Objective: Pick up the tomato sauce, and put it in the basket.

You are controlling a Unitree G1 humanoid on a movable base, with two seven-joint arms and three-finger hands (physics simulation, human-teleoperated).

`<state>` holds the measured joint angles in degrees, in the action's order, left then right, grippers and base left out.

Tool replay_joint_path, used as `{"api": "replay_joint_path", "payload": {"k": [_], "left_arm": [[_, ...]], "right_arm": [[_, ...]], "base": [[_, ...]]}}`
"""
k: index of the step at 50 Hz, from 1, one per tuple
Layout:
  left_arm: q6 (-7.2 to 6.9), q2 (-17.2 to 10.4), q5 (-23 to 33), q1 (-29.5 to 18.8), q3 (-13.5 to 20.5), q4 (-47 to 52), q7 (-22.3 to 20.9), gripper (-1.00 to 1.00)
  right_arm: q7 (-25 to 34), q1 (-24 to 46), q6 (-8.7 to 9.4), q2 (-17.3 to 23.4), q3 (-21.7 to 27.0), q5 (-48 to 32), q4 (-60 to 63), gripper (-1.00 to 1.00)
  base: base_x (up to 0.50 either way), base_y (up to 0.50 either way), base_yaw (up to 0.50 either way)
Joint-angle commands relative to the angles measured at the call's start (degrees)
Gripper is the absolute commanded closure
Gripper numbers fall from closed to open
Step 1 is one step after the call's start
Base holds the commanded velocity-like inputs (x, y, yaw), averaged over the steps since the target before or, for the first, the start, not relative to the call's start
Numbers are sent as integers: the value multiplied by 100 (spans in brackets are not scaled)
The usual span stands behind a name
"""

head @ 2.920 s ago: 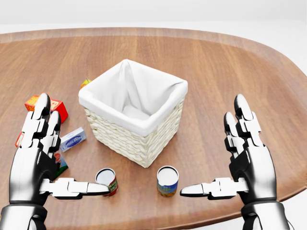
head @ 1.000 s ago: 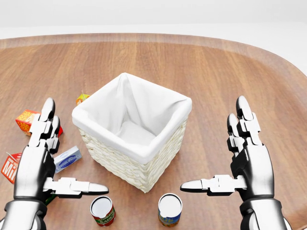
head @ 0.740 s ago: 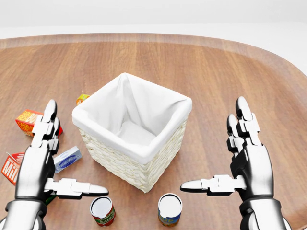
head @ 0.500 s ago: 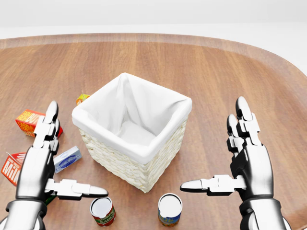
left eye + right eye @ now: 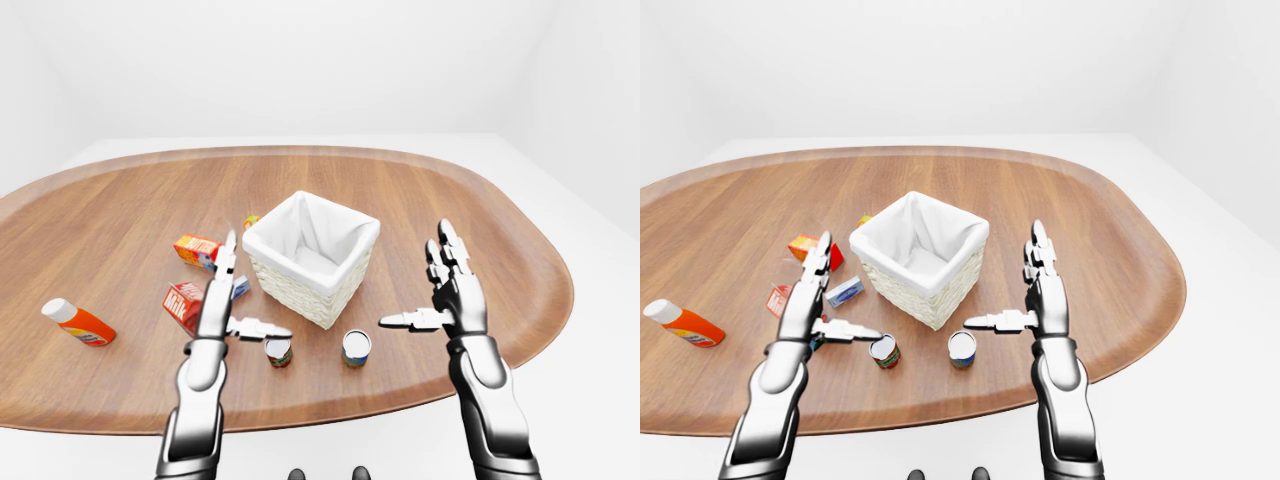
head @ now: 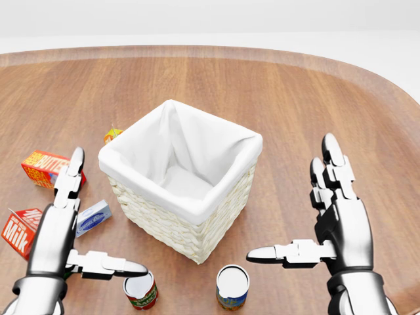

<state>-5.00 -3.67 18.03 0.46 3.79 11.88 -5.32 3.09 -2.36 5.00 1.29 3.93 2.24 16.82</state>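
Observation:
The tomato sauce, a small can with a red label (image 6: 140,291), stands on the wooden table (image 6: 295,98) near the bottom of the head view, below the basket. The basket (image 6: 164,226) is woven wicker with a white cloth liner, and I see nothing inside it. My left hand (image 6: 105,216) is open to the left of the basket, and its thumb (image 6: 108,265) points right, just above the can's top left edge. My right hand (image 6: 292,200) is open and empty to the right of the basket, thumb pointing left.
A second can with a blue and yellow label (image 6: 232,287) stands right of the red one. A milk carton (image 6: 20,230), an orange-red box (image 6: 46,164), a small blue-white box (image 6: 92,216) and an orange bottle (image 5: 78,322) lie to the left. The table's edge runs just below the cans.
The view shifted between the oldest frame and a second ago. Since then my left hand has sunk lower and turned edge-on, its thumb dropping towards the red can. My right hand has stayed put.

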Motion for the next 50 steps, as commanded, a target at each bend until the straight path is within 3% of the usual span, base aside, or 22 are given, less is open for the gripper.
{"api": "replay_joint_path", "payload": {"k": [1,27,47,50], "left_arm": [[0,-1,228,36,-48,-108,-2,-100],[218,-26,585,77,-72,-211,-38,-100],[147,10,856,312,-130,172,-186,-100],[196,12,908,354,-145,172,-184,-100]], "right_arm": [[-3,14,0,2,-2,-2,-64,-100],[-14,40,0,9,13,1,-110,-100],[-31,81,0,19,33,5,-203,-100],[-32,75,0,20,35,10,-188,-100]], "base": [[0,0,0],[0,0,0],[0,0,0],[0,0,0]]}}
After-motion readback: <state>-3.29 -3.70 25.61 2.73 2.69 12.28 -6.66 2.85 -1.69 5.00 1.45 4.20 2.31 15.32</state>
